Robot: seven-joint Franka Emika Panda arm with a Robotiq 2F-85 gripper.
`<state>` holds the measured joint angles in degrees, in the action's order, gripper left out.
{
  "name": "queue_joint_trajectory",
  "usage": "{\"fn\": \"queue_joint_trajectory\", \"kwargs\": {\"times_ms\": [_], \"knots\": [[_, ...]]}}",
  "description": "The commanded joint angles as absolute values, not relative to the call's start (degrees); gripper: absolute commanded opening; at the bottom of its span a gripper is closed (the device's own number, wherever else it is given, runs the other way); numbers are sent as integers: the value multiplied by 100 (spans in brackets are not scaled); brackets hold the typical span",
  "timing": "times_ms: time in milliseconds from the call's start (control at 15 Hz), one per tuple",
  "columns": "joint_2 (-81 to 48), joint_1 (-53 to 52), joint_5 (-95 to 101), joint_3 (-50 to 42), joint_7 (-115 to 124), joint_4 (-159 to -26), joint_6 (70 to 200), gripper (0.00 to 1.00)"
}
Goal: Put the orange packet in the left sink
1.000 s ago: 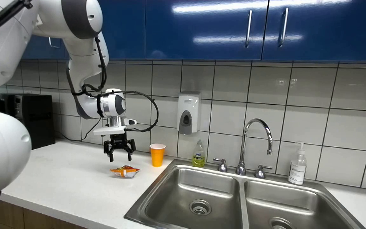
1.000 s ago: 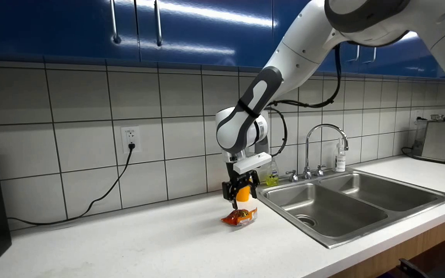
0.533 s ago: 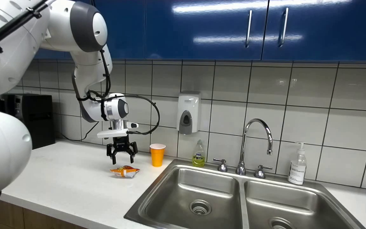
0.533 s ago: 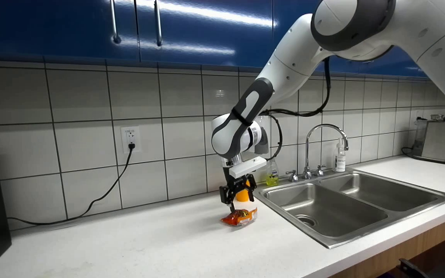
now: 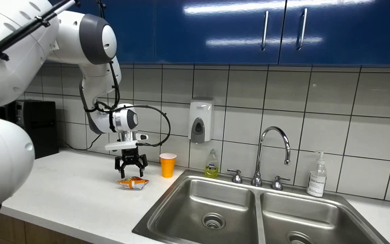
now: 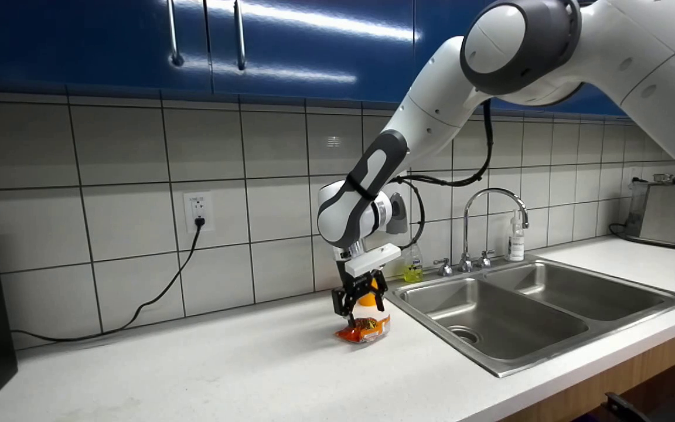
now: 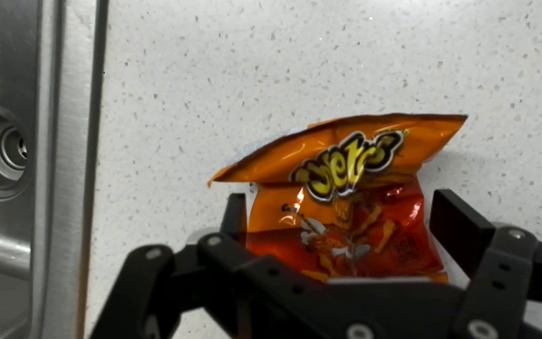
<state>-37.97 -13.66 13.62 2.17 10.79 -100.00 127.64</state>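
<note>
The orange packet (image 5: 133,183) lies on the white counter left of the sink. It also shows in an exterior view (image 6: 367,332) and in the wrist view (image 7: 341,174), with red lower parts and yellow lettering. My gripper (image 5: 132,174) is open, pointing down just above the packet. In the wrist view the fingers stand on either side of the packet, with gaps between pads (image 7: 457,228) and packet. The gripper body hides the packet's lower edge there. The left sink (image 5: 178,217), a steel basin with a round drain, holds nothing visible. It also shows in an exterior view (image 6: 513,337).
An orange cup (image 5: 168,166) stands behind and right of the packet, near the wall. A soap bottle (image 5: 211,165), a faucet (image 5: 260,156) and a sanitizer bottle (image 5: 317,178) stand along the sink's back. The right basin (image 5: 300,210) adjoins the left sink. A black machine (image 5: 37,127) stands at the far left.
My gripper has come down, open, toward the packet, and shifted slightly right in an exterior view. The packet has not moved.
</note>
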Motion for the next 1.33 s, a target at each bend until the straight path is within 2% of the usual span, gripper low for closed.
{"fn": "queue_joint_trajectory", "kwargs": {"times_ms": [0, 467, 533, 667, 1200, 1267], "knots": [[-3952, -1447, 1374, 122, 1158, -9683, 12500, 100], [-4070, -1435, 1357, 82, 1148, -9506, 12419, 100], [-4082, -1431, 1357, 81, 1137, -9490, 12407, 75], [-4104, -1427, 1358, 82, 1122, -9459, 12363, 66], [-4163, -1405, 1342, 94, 1087, -9371, 12267, 1], [-4168, -1402, 1339, 96, 1083, -9371, 12262, 0]]}}
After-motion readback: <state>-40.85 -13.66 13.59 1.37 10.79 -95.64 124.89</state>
